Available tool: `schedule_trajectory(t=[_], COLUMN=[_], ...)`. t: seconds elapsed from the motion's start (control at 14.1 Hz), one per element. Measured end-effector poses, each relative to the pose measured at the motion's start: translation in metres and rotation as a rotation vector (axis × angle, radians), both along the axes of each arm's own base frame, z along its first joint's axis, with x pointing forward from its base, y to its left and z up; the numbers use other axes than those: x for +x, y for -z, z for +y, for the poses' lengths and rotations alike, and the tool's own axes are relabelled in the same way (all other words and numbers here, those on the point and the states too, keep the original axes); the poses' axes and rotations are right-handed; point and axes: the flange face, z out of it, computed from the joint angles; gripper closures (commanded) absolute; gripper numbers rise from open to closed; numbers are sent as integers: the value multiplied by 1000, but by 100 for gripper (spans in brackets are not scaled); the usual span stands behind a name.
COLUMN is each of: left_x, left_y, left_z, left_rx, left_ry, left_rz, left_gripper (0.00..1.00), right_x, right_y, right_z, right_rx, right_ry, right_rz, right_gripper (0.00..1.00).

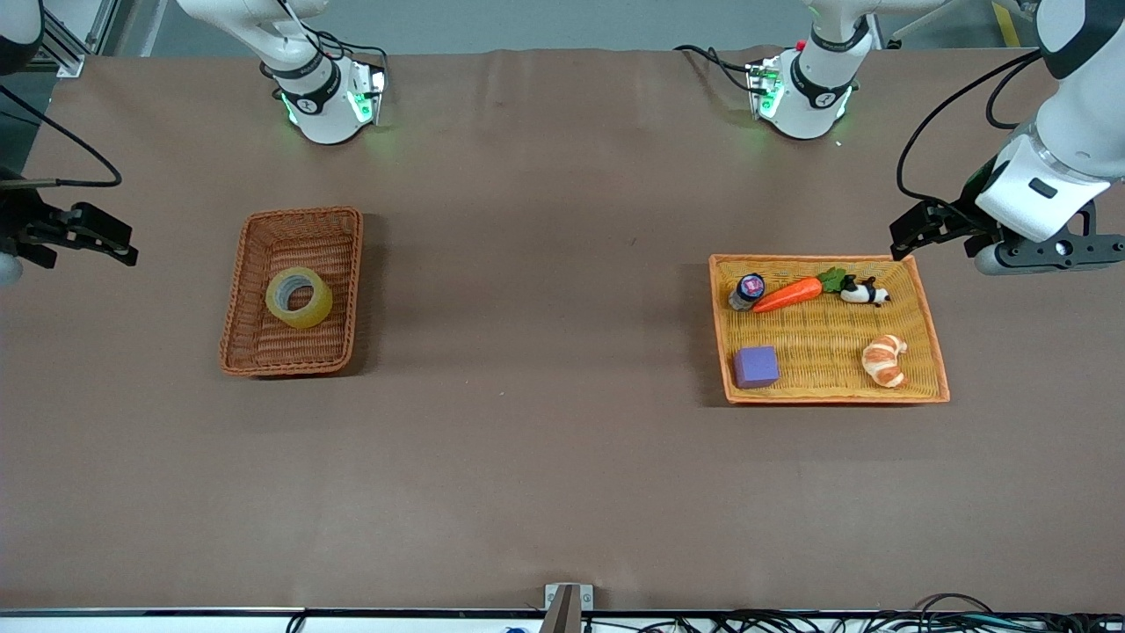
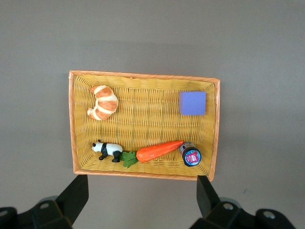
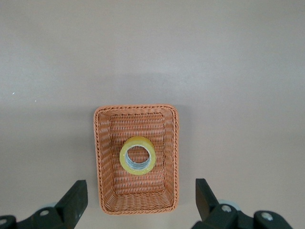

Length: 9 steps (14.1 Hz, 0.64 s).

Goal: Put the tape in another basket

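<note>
The tape, a translucent yellowish roll, lies inside the reddish-brown wicker basket toward the right arm's end of the table. It also shows in the right wrist view, in the middle of the basket. My right gripper is open and empty, up over the table beside the basket; its fingers stand wide apart. My left gripper is open and empty, over the table at a corner of the orange-yellow tray. In the left wrist view it hangs just outside the tray's rim.
The tray holds a purple cube, a croissant, a carrot, a small jar and a panda figure. Bare brown table lies between the basket and the tray.
</note>
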Motion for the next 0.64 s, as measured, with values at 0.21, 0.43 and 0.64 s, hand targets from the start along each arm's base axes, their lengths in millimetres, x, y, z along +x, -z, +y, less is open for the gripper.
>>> schedule_trajectory(t=[0.21,0.43,0.64], left_x=[0,0,0], left_y=[0,-1,-1], left_z=[0,0,0], left_rx=[0,0,0], left_ry=[0,0,0], left_rz=[0,-2,-2], left_gripper=[0,0,0], right_x=[-2,-3,-7], right_y=[-2,-4,-9], right_z=[1,3,2], right_rx=[1,1,2], right_ry=[-3,-5,-3], right_rz=[-1,-4,-11], right_gripper=[0,0,0])
